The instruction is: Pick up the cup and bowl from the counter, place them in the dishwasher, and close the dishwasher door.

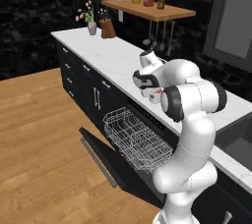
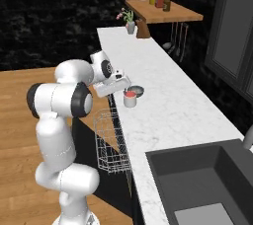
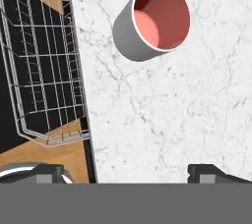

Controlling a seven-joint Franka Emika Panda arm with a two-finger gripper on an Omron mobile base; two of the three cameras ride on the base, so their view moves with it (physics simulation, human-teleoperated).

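Gripper: we see our gripper (image 3: pixel 126 173) spread wide above bare marble, holding nothing; both fingertips (image 3: pixel 49 173) are in view near the bottom.
Cup: the cup (image 2: pixel 130 97) stands upright near the counter's (image 2: pixel 168 105) front edge.
Bowl: the bowl (image 2: pixel 136 90) sits just behind the cup, mostly cropped in our hand view.
Dishwasher: the dishwasher door (image 1: pixel 101 155) lies folded down, with the wire rack (image 1: pixel 135 138) pulled out.
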